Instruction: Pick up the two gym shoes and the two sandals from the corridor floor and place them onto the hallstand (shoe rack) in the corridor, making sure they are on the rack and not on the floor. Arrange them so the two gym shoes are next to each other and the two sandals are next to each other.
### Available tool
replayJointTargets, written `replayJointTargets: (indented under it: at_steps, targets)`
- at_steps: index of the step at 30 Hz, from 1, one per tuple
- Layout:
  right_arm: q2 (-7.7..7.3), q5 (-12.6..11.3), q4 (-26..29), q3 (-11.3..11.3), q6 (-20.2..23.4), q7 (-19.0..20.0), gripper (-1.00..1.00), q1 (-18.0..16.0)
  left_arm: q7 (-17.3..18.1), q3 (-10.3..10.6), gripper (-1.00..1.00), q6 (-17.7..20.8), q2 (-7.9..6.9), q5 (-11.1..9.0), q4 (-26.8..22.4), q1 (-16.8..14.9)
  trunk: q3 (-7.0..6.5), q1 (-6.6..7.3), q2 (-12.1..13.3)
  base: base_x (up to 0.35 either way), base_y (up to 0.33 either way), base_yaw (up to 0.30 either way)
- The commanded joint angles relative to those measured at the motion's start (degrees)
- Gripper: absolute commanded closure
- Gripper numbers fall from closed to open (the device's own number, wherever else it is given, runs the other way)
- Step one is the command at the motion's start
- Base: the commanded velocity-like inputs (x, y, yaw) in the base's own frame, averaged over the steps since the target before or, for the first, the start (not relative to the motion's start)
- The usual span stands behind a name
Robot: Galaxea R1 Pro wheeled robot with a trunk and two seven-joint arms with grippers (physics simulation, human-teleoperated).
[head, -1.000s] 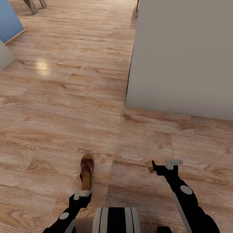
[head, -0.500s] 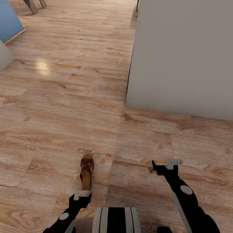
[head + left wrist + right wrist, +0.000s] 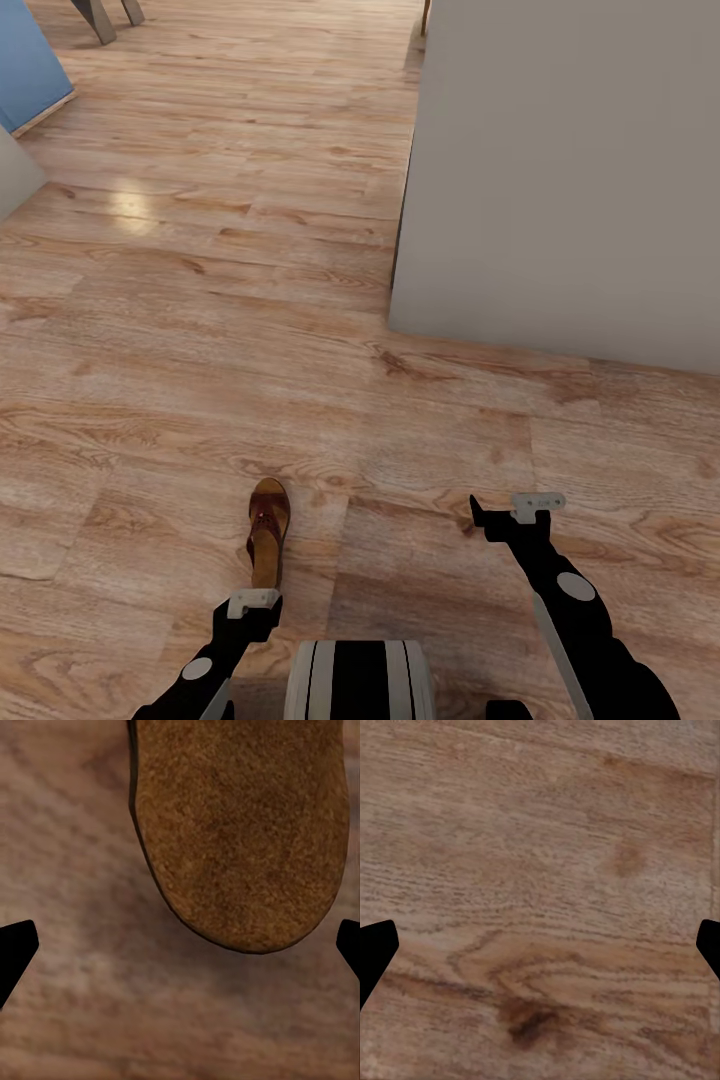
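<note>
One brown sandal (image 3: 268, 535) lies flat on the wood floor (image 3: 200, 330), right in front of me. Its rounded toe end points away from me. The heel end is close to my left gripper (image 3: 252, 603).

My left gripper hangs low over the floor, just behind the sandal. In my left wrist view I see the tan footbed (image 3: 240, 832) of the sandal between my two dark fingertips (image 3: 15, 952). My left jaws are spread wide and hold nothing.

My right gripper (image 3: 515, 512) hangs over bare floor, well apart from the sandal. In my right wrist view there is only wood grain with a dark knot (image 3: 531, 1024) between the fingertips (image 3: 375, 952). My right jaws are spread wide too and hold nothing.

A big pale grey block (image 3: 570, 170) stands on the floor ahead on my right. Something blue (image 3: 30, 65) sits far off on my left.
</note>
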State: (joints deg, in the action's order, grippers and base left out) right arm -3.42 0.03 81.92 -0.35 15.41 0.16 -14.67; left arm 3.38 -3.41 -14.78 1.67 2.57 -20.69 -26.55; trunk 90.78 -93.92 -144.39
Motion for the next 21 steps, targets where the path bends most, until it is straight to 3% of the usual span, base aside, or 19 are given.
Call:
replayJointTargets:
  at_steps: [1, 12, 21]
  targets:
    - [-0.01, 0.0, 0.1, 0.0, 0.3, 0.0, -1.0, 0.0, 0.3, -0.4, -1.0, -0.2, 0.04, 0.3, 0.0, 0.0, 0.03, 0.01, 0.0, 0.015, 0.0, 0.0]
    - [-0.01, 0.1, 0.1, 0.0, 0.3, 0.0, -1.0, 0.0, 0.3, -0.3, -1.0, -0.2, 0.08, 0.2, 0.0, -0.1, 0.03, 0.01, 0.0, 0.012, 0.0, 0.0]
    - [-0.01, 0.1, 0.1, 0.0, 0.3, 0.0, -1.0, 0.0, 0.3, -0.3, -1.0, -0.2, 0.08, 0.2, 0.0, -0.1, 0.03, 0.01, 0.0, 0.105, 0.0, 0.0]
